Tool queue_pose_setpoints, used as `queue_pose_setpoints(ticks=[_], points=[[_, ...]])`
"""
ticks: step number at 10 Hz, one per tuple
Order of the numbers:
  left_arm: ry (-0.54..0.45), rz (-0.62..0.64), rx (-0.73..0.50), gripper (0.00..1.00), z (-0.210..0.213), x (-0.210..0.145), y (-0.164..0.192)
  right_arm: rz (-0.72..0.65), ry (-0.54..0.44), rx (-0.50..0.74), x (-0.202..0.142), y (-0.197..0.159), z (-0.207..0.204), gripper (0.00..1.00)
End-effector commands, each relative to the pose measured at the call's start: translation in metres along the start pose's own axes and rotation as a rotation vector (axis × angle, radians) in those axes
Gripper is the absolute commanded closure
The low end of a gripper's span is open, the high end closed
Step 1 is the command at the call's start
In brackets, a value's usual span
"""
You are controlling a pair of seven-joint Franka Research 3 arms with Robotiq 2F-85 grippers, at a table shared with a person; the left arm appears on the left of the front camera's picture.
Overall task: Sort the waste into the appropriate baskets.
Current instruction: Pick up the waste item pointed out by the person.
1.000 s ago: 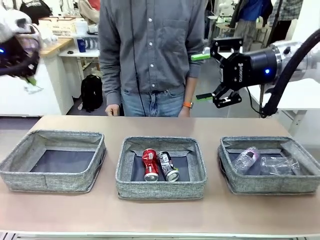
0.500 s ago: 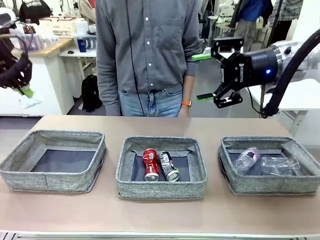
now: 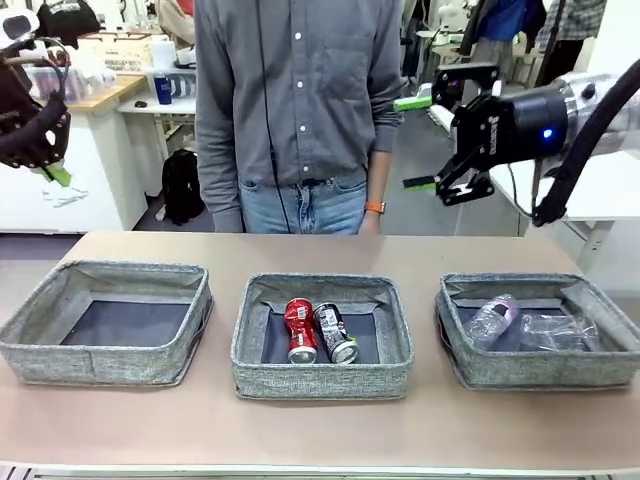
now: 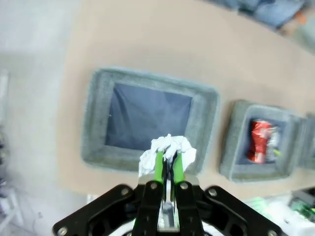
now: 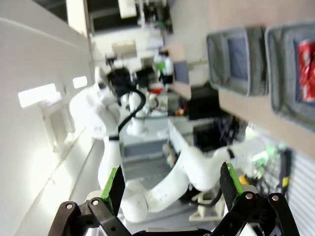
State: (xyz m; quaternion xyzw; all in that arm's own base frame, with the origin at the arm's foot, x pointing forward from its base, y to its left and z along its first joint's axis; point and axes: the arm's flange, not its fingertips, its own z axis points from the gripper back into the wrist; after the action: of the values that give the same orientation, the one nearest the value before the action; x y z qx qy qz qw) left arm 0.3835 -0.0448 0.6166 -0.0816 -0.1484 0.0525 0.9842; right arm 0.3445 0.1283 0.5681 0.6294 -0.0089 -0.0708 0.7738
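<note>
Paper wad pinched between the closed green pads of the left gripper, held high above the left basket, whose dark bottom is bare. Middle basket, right of it: red can touching black-and-silver can. Far-right basket: two clear bottles. Right gripper aloft above it, jaws wide, holding nothing.
</note>
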Motion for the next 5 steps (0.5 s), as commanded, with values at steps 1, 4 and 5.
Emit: queue_pose_setpoints(ticks=[1, 4, 5], points=[[0.025, -0.073, -0.054, 0.97, 0.051, -0.024, -0.081, 0.051, -0.176, -0.059, -0.009, 0.002, 0.08, 0.0], [0.08, -0.045, 0.065, 0.97, 0.106, -0.043, -0.205, 0.003, -0.188, -0.08, -0.036, -0.034, 0.146, 0.0], [0.047, -0.045, 0.084, 0.97, 0.118, -0.044, -0.246, -0.026, -0.098, -0.071, -0.033, -0.051, 0.134, 0.0]])
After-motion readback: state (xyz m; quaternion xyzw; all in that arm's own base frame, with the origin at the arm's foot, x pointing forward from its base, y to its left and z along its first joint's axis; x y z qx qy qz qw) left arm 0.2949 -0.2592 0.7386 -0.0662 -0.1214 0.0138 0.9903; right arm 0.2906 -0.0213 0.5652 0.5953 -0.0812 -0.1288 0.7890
